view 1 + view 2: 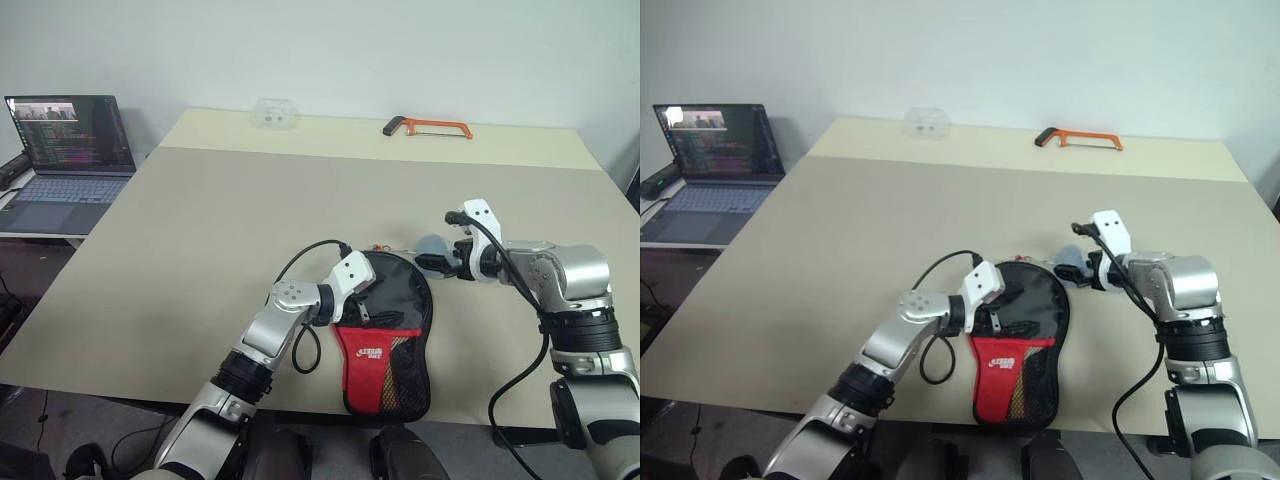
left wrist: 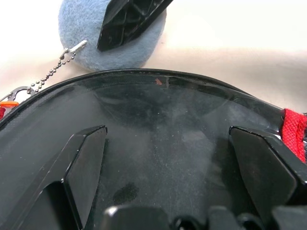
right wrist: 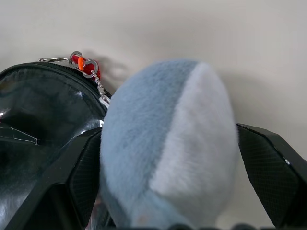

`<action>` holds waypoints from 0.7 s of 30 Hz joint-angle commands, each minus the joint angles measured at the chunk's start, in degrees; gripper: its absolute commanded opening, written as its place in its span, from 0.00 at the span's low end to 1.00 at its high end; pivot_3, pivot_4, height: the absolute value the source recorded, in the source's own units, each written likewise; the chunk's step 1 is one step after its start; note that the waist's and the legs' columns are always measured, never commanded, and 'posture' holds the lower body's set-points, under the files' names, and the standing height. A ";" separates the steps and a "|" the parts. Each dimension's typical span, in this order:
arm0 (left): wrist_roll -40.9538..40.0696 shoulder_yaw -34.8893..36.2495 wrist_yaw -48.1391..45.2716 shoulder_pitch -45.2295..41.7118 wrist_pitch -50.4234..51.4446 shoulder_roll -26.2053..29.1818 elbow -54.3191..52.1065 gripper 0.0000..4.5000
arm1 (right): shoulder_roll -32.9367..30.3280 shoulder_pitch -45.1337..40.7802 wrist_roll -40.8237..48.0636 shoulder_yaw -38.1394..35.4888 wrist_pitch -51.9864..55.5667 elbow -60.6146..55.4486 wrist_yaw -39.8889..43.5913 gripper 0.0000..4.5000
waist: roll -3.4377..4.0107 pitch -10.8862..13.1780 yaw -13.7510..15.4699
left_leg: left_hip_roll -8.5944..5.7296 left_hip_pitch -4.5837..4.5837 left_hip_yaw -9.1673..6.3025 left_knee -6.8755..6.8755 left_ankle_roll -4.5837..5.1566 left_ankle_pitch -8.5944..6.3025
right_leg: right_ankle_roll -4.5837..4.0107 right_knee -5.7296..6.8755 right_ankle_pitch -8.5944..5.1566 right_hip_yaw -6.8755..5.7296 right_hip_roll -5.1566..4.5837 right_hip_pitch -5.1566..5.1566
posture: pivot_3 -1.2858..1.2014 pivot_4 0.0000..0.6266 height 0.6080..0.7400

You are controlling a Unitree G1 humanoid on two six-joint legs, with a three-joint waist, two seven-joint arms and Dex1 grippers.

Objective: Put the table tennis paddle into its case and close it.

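Observation:
The case (image 1: 385,345) lies flat near the table's front edge, black with a red panel and mesh pocket at its narrow end. My left gripper (image 1: 366,303) rests open over its round black part (image 2: 163,120), fingers spread on the fabric. A grey plush charm (image 3: 163,143) on a bead chain (image 2: 53,72) lies just beyond the case's round rim. My right gripper (image 1: 433,263) is open with the charm (image 1: 430,246) between its fingers. The table tennis paddle is hidden.
An orange-framed hacksaw (image 1: 428,127) and a small clear plastic box (image 1: 275,114) lie at the far edge of the beige table (image 1: 250,200). An open laptop (image 1: 70,150) sits on a side surface to the left.

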 commanded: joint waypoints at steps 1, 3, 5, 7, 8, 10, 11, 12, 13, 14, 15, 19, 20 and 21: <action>0.45 -0.47 0.44 0.89 0.03 0.12 -0.18 1.00 | 0.12 -1.03 -0.22 -1.01 -1.91 1.08 -0.03 0.96 | 0.00 0.00 0.00 | 0.00 0.00 0.00 0.00 0.00 0.00 | 0.00 0.00 0.00 0.00 0.00 0.00 | 0.52 0.24 1.00; 0.55 -0.44 0.61 0.89 -0.04 0.15 -0.20 1.00 | 0.23 -1.07 -0.46 -0.79 -2.63 2.04 0.03 0.87 | 0.00 0.00 0.00 | 0.00 0.00 0.00 0.00 0.00 0.00 | 0.00 -0.01 0.00 0.00 0.00 0.00 | 0.52 0.24 1.00; 0.56 -0.29 0.89 0.98 0.02 0.15 -0.33 1.00 | 0.43 -1.16 -0.64 -0.63 -3.26 3.04 -0.02 0.73 | 0.00 0.00 -0.01 | 0.00 0.00 0.00 0.00 0.00 0.00 | 0.00 -0.01 0.00 0.00 0.00 0.00 | 0.52 0.24 1.00; 0.53 -0.23 1.00 1.14 0.03 0.25 -0.57 1.00 | 0.77 -1.23 -0.64 -0.72 -3.77 3.66 -0.19 0.60 | 0.00 0.00 -0.02 | 0.00 0.01 0.00 0.00 0.00 0.00 | 0.00 0.00 0.00 0.00 0.00 0.00 | 0.52 0.24 1.00; 0.56 -0.24 1.08 1.27 0.00 0.32 -0.68 1.00 | 1.04 -1.16 -0.65 -0.68 -4.01 3.81 -0.32 0.52 | 0.01 -0.01 -0.03 | 0.00 0.02 0.00 0.00 0.00 0.00 | 0.00 0.00 0.00 0.00 0.00 0.01 | 0.52 0.24 1.00; 0.50 -0.23 1.22 1.44 0.05 0.40 -0.89 1.00 | 1.37 -1.05 -0.60 -0.61 -4.23 3.89 -0.43 0.38 | 0.01 -0.01 -0.08 | 0.01 0.04 0.00 0.00 0.00 0.00 | 0.00 0.00 0.00 0.01 0.00 0.02 | 0.52 0.24 1.00; 0.43 -0.22 1.31 1.47 0.10 0.40 -0.95 1.00 | 1.41 -1.02 -0.58 -0.55 -4.27 3.85 -0.42 0.31 | 0.01 -0.01 -0.10 | 0.01 0.05 0.00 0.00 0.00 0.00 | 0.00 0.00 0.00 0.01 0.00 0.03 | 0.52 0.24 1.00; 0.39 -0.23 1.38 1.48 0.13 0.41 -0.98 1.00 | 1.40 -1.00 -0.58 -0.53 -4.31 3.82 -0.40 0.26 | 0.01 -0.01 -0.11 | 0.01 0.06 0.00 0.00 0.00 0.00 | 0.00 0.00 0.00 0.01 0.00 0.03 | 0.52 0.24 1.00; 0.37 -0.25 1.41 1.50 0.13 0.42 -1.01 1.00 | 1.37 -0.99 -0.59 -0.51 -4.36 3.79 -0.37 0.22 | 0.01 -0.02 -0.12 | 0.01 0.07 0.00 0.00 0.00 0.00 | 0.00 0.00 0.00 0.01 0.01 0.04 | 0.52 0.24 1.00; 0.33 -0.27 1.45 1.53 0.14 0.42 -1.07 1.00 | 1.29 -0.95 -0.56 -0.59 -4.38 3.68 -0.36 0.19 | 0.01 -0.02 -0.13 | 0.01 0.07 -0.01 0.00 0.00 0.00 | 0.01 0.00 0.00 0.01 0.01 0.04 | 0.52 0.24 1.00; 0.29 -0.27 1.46 1.56 0.17 0.41 -1.11 1.00 | 1.19 -0.93 -0.57 -0.66 -4.43 3.58 -0.37 0.18 | 0.01 -0.02 -0.15 | 0.01 0.08 -0.01 0.00 0.00 0.00 | 0.01 0.00 0.01 0.01 0.01 0.04 | 0.52 0.24 1.00; 0.37 -0.43 1.45 1.59 0.12 0.44 -1.06 1.00 | 0.30 -1.23 -0.64 -1.01 -4.82 3.30 -0.12 0.15 | 0.01 -0.02 -0.15 | 0.01 0.08 -0.01 0.00 0.00 0.00 | 0.01 0.00 0.01 0.01 0.01 0.04 | 0.52 0.24 1.00; 0.37 -0.46 1.42 1.58 0.14 0.44 -1.06 1.00 | -0.11 -1.34 -0.85 -1.08 -5.16 3.35 -0.12 0.15 | 0.01 -0.01 -0.15 | 0.01 0.08 -0.01 0.00 0.00 0.00 | 0.01 0.00 0.01 0.01 0.01 0.04 | 0.52 0.24 1.00; 0.37 -0.47 1.40 1.57 0.16 0.44 -1.05 1.00 | -0.49 -1.50 -1.11 -1.27 -5.54 3.63 -0.25 0.15 | 0.01 -0.01 -0.15 | 0.01 0.07 -0.01 -0.01 0.00 0.00 | 0.01 0.00 0.01 0.01 0.01 0.04 | 0.52 0.24 1.00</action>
